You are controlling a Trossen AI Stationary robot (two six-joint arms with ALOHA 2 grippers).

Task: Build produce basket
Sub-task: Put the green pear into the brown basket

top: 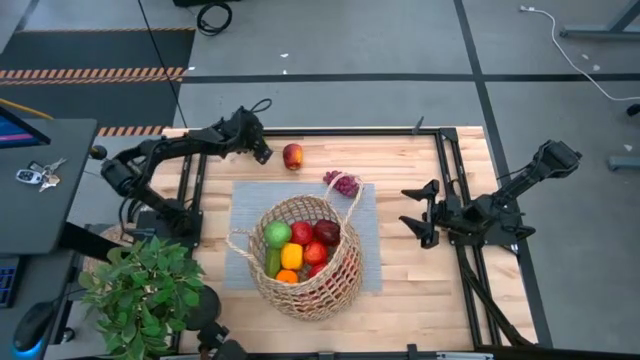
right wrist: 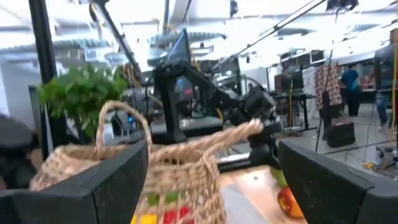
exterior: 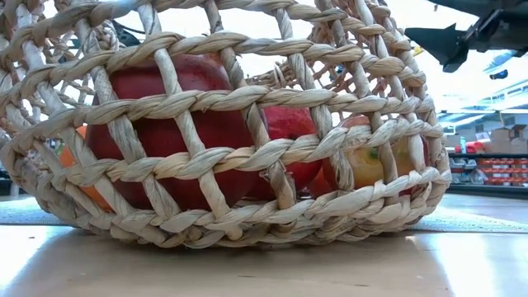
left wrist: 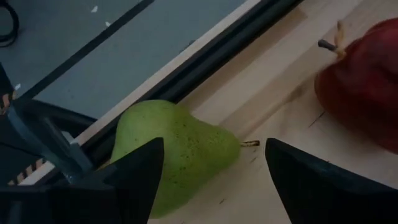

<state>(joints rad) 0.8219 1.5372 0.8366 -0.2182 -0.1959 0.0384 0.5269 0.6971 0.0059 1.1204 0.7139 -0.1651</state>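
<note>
The tan wicker basket [top: 300, 255] stands on a grey mat at the table's middle and holds several pieces of produce: a green apple [top: 277, 236], red apples [exterior: 173, 132] and yellow and orange pieces. A red apple [top: 292, 156] and purple grapes [top: 342, 182] lie on the table beyond it. My left gripper [left wrist: 214, 168] is open near the far edge, slanting down over a green pear [left wrist: 177, 149] that lies on its side by the table's frame; one finger [left wrist: 134, 180] stands in front of the pear. My right gripper [top: 420, 215] waits open at the right.
A potted green plant [top: 145, 290] stands at the near left corner. The dark table frame [left wrist: 236, 53] runs just behind the pear. The grey mat [top: 245, 200] lies under the basket. Bare wood shows between the basket and my right gripper.
</note>
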